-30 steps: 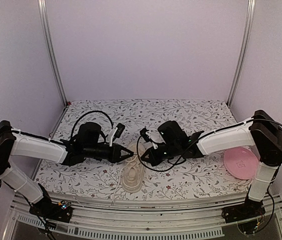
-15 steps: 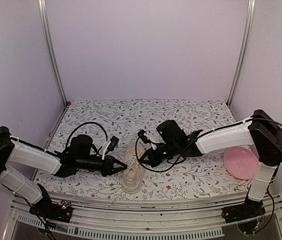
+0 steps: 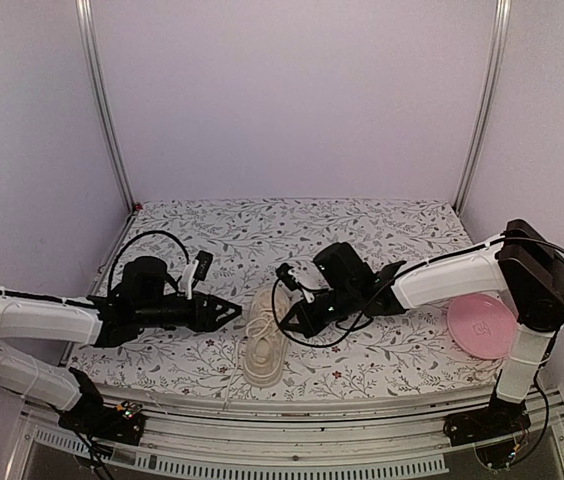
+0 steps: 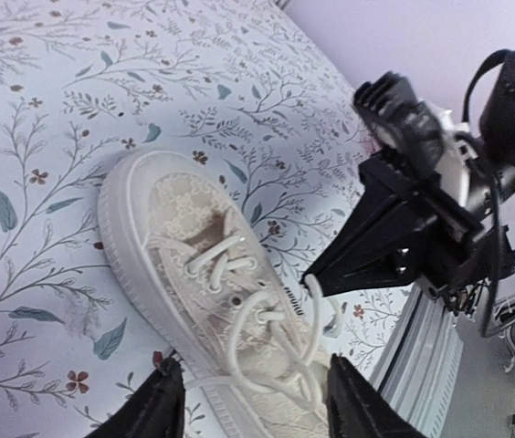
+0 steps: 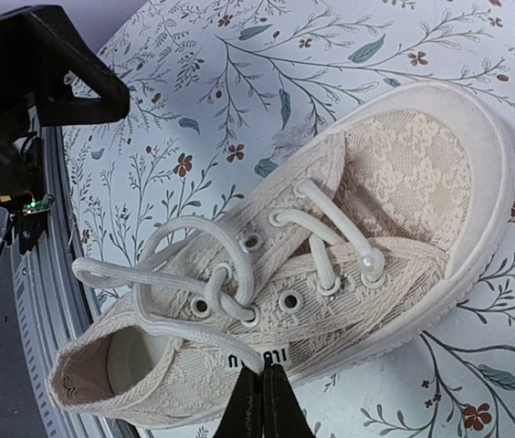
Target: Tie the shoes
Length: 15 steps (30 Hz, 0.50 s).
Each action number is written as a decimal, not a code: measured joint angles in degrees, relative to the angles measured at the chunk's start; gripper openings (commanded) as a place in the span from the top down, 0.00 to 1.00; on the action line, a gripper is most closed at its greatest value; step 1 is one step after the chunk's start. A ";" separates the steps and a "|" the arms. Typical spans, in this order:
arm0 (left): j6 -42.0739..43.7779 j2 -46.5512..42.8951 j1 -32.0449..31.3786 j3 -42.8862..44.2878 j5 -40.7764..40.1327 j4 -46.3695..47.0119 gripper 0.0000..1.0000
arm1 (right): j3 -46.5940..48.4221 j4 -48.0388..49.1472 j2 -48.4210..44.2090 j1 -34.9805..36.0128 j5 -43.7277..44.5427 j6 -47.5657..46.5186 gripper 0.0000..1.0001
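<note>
Currently the cream sneaker [image 3: 260, 345] is lying near the table's [image 3: 362, 225] near edge, left of its middle, heel toward that edge. The right end effector [image 3: 282, 323] is pinching one white lace [image 5: 201, 338] beside the collar, closed on it, probably to draw it taut. The left end effector [image 3: 232, 309] is hovering with fingers spread just left of the shoe, seemingly readying to catch the other lace.

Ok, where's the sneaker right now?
In the top view the sneaker lies on the floral mat near its front edge, left of centre, between the open left claw and the right claw pinching its lace.
</note>
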 measured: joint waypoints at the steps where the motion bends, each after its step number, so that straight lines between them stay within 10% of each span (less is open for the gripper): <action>1: -0.57 1.07 0.68 0.44 0.00 -0.83 0.59 | -0.02 -0.04 0.00 0.00 0.00 0.00 0.98; 15: -6.16 14.10 1.68 2.25 8.41 0.66 0.58 | -0.02 -0.09 -0.02 0.00 0.07 -0.15 0.98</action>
